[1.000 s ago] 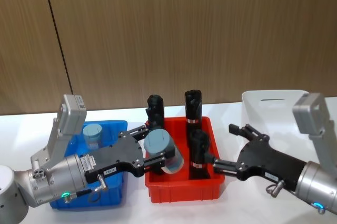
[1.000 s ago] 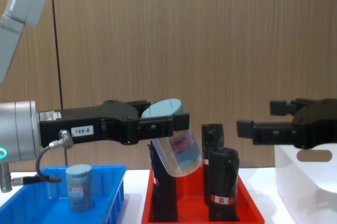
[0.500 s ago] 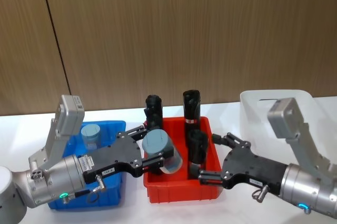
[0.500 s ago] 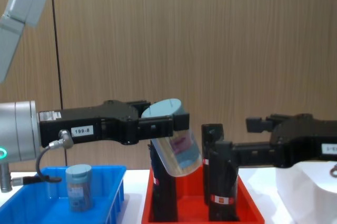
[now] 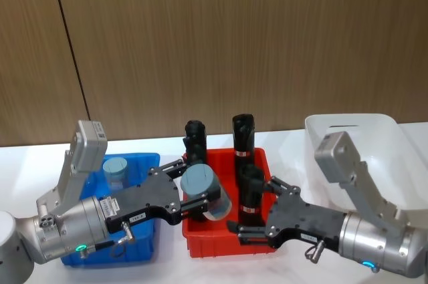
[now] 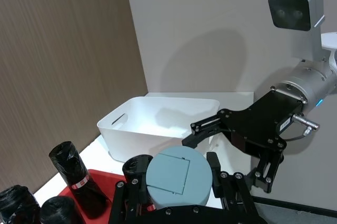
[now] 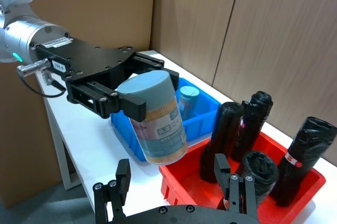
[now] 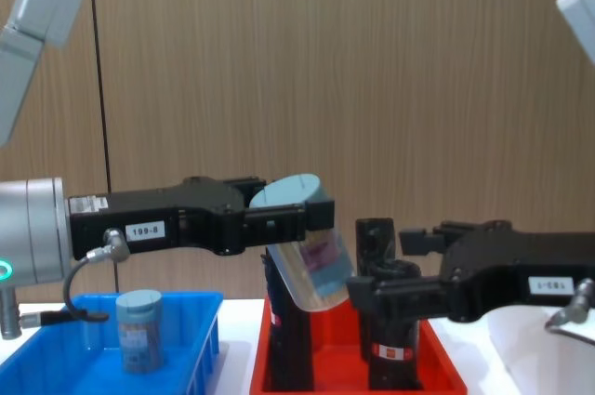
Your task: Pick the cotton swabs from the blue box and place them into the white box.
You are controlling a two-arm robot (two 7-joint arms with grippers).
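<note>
My left gripper is shut on a cotton swabs jar with a grey-blue lid. It holds the jar tilted above the left part of the red bin; the chest view shows the jar's lower end close to the bin's rim. A second cotton swabs jar stands upright in the blue box at the left. My right gripper is open over the red bin, fingers pointing left at the held jar, a short gap away. In the right wrist view the jar hangs just beyond my open right fingers. The white box sits at the right.
A red bin in the middle holds several tall black wrapped packs, directly under and behind both grippers. A wooden wall stands close behind the white table.
My right gripper has swung left from in front of the white box to over the red bin, close to the held jar. The left gripper and its jar have stayed still.
</note>
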